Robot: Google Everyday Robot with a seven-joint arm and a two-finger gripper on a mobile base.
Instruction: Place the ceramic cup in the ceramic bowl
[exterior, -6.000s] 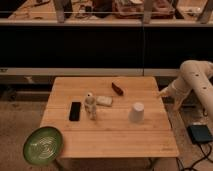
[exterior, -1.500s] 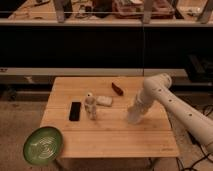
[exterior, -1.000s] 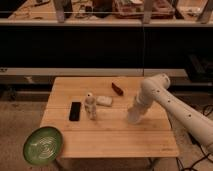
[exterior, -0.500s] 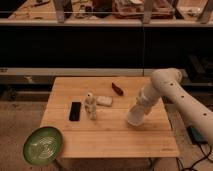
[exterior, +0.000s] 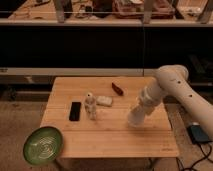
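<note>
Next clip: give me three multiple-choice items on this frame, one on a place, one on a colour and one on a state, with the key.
1. Where is the ceramic bowl?
A) by the table's front-left corner
B) mid-table
C) on the rear shelf

2. What colour is the flat slab left of the small bottle?
A) red
B) black
C) yellow

3. What state is the ceramic cup in?
A) inside the bowl
B) lying on the floor
C) outside the bowl, at the tool over the table's right part

Key:
1 A, since the green bowl shows at lower left beside that corner.
2 B, since the slab reads black against the pale wood.
3 C, since the white cup sits at the arm's end, far from the bowl.
</note>
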